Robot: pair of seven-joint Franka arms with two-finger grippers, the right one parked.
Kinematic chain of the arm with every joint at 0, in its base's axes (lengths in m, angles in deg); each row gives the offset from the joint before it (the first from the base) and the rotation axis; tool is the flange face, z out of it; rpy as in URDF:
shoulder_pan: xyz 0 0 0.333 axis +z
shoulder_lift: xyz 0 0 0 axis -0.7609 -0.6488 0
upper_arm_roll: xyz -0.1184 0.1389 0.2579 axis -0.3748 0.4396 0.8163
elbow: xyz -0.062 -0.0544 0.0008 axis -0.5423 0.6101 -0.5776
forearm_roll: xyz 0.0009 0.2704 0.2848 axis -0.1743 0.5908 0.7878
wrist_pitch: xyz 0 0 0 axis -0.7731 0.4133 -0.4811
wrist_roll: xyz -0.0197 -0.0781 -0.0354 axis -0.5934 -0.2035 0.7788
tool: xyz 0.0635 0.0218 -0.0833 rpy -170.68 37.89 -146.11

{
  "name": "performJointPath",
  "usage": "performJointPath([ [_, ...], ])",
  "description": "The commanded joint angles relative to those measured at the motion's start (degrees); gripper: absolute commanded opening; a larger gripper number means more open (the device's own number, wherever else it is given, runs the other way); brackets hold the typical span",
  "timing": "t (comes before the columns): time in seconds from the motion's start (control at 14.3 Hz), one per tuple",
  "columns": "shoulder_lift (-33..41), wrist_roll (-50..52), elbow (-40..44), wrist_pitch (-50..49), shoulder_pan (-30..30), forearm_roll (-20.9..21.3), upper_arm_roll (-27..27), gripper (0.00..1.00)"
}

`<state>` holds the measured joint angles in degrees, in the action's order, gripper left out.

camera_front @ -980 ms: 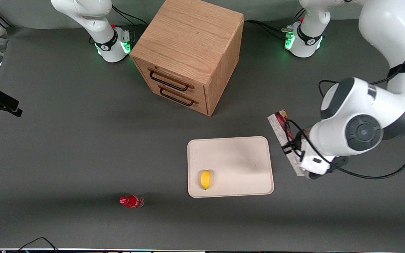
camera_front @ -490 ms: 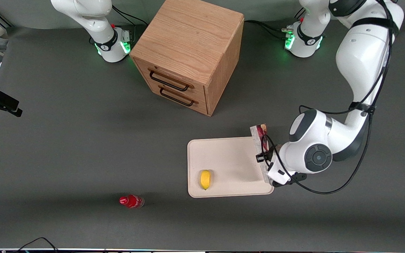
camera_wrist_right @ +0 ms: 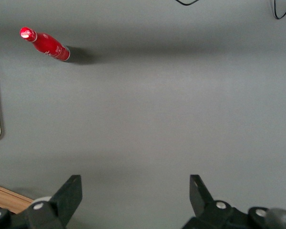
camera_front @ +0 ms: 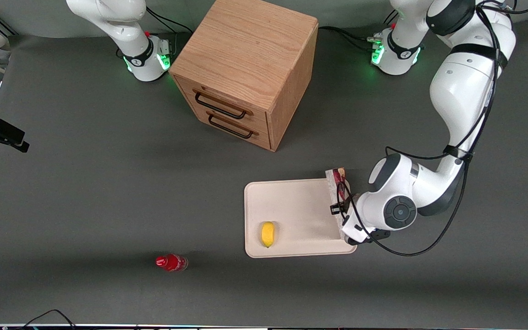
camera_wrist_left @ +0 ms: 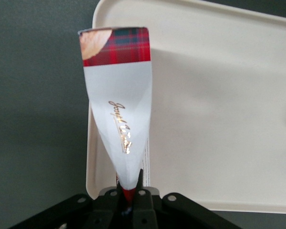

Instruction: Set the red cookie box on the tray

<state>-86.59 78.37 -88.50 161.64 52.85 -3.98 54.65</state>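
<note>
Gripper (camera_front: 347, 229), left arm: we are seeing it clamped around the middle of the red cookie box (camera_front: 338, 192), jaws drawn in tight on the cardboard, as the left wrist view of the gripper (camera_wrist_left: 128, 202) and box (camera_wrist_left: 118, 112) is showing.

Red cookie box: it is hanging lengthwise along the tray's (camera_front: 291, 215) short edge at the working arm's end, roughly at 3 o'clock from the tray's middle. Whether its underside is touching the tray we cannot tell. In the wrist view it is lying partly over the tray (camera_wrist_left: 219, 119) rim, partly over bare table.

Step in hand, as we are judging it: setting the box down. To do it well, we are advising a small shift toward 9 o'clock first, so the whole box is sitting inside the rim rather than straddling it; then lowering it flat and opening only once the cardboard is resting.

Lemon (camera_front: 268, 233): lying on the tray near 7 o'clock, well apart from the box, no obstacle.

Wooden drawer cabinet (camera_front: 245, 68): standing at 11 o'clock from the tray, well apart.

Small red bottle (camera_front: 171, 262): lying toward the parked arm's end, around 8 o'clock.
</note>
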Motion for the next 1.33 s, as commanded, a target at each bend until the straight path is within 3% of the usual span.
performJointPath([
  [0.0,1.73,0.73,-0.99,-0.78,0.21,0.69,0.2,1.0],
  [0.35,4.36,0.73,3.21,-8.41,1.53,-0.8,-0.06,1.0],
  [0.7,11.55,-0.41,7.7,-25.81,6.27,-3.88,0.46,1.0],
  [0.98,22.63,-7.76,7.18,-35.56,6.63,-3.97,8.1,1.0],
  [1.26,32.64,-26.73,2.64,-42.18,6.63,-4.93,16.87,1.0],
])
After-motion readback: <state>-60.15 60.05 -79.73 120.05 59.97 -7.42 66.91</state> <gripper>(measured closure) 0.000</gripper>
